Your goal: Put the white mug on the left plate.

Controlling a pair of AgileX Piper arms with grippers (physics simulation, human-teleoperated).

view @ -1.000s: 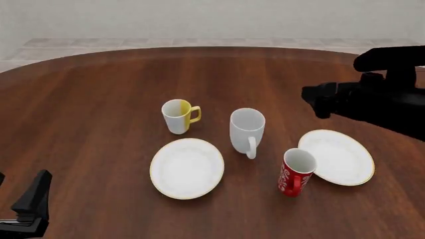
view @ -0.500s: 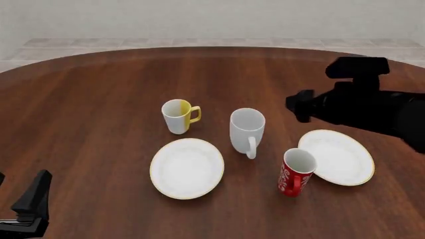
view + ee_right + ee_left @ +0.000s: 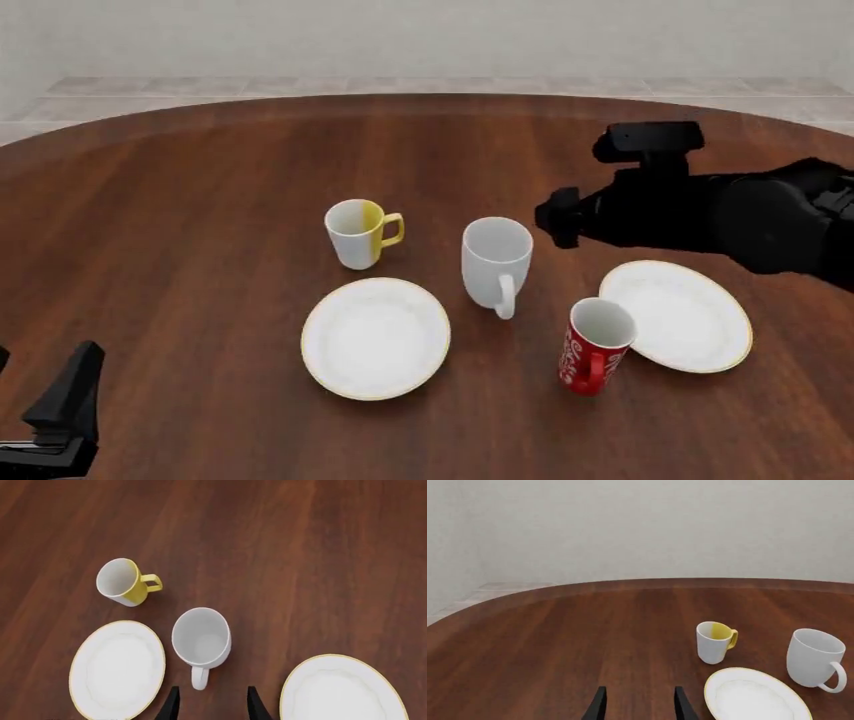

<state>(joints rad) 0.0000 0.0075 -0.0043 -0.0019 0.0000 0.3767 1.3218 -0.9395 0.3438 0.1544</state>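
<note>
From the left wrist we lose the near edge of the left plate [image 3: 758,697] at the frame's border. From the right wrist the other plate [image 3: 343,690] is cut off too. In front, the left gripper [image 3: 60,415] is partly out of frame.

The red mug [image 3: 593,347] bears white lettering, too small to read.
</note>
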